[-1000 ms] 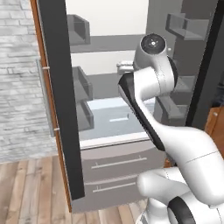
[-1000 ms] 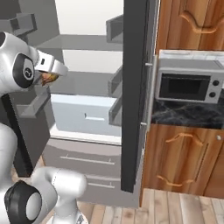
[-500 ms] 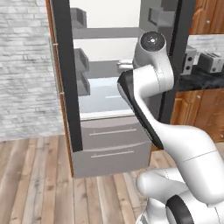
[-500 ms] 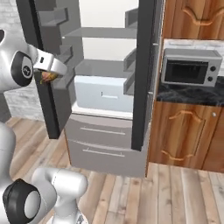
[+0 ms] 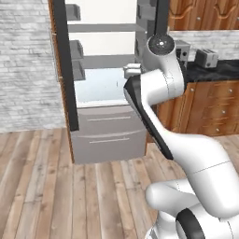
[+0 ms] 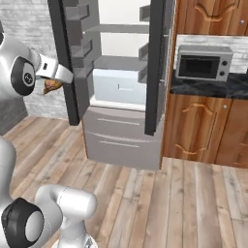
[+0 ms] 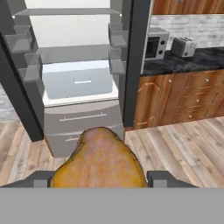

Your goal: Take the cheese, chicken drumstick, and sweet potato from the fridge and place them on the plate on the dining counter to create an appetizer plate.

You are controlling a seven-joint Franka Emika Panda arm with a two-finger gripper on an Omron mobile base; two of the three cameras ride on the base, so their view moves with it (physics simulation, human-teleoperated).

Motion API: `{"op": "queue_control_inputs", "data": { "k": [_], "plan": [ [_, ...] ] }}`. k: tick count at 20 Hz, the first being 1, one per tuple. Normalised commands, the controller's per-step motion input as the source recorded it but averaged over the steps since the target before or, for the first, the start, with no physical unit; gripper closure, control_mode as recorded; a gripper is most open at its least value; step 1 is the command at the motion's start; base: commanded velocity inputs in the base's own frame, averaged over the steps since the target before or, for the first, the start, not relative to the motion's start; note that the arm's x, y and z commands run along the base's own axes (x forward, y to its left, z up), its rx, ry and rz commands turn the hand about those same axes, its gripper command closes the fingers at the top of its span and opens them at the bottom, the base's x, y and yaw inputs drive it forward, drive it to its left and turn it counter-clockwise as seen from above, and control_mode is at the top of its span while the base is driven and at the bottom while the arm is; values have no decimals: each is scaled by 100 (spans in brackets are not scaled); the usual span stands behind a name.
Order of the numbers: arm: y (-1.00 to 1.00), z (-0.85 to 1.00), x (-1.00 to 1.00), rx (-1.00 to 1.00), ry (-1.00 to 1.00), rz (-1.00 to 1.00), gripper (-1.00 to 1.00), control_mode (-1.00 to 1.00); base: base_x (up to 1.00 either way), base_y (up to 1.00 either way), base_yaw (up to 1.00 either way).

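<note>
My gripper [image 7: 100,180] is shut on the chicken drumstick [image 7: 101,162], a golden-brown lump that sits between the two dark fingertips [image 7: 42,179]. From the right base, the chicken drumstick [image 6: 51,86] hangs under the gripper [image 6: 54,80], out in front of the fridge's left door. The fridge [image 7: 76,81] stands open with both dark grey doors swung out, grey shelves and a pale blue-white drawer [image 5: 97,86] showing. The cheese, the sweet potato, the plate and the dining counter are out of view.
Right of the fridge [image 6: 155,68] run wooden cabinets [image 6: 203,126] under a dark counter with a microwave [image 6: 202,62] and a toaster [image 5: 207,57]. A grey brick wall [image 5: 25,65] lies to the left. Wooden floor [image 6: 160,203] stretches in front of the fridge.
The base has backed away from the fridge, so the whole scene has shifted and the fridge looks farther off. The gripper keeps its hold on the chicken drumstick.
</note>
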Motion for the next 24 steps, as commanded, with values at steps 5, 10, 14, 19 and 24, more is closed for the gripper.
{"op": "queue_control_inputs", "data": {
  "k": [5,10,14,19,24],
  "plan": [
    [0,0,0,0,0,0,100,100,-100,-38,0],
    [0,0,0,0,0,0,100,100,-100,-18,0],
    [0,0,0,0,0,0,100,100,-100,0,0],
    [0,0,0,0,0,0,100,100,-100,-1,0],
    [0,0,0,0,0,0,100,100,-100,0,0]
  ]
}}
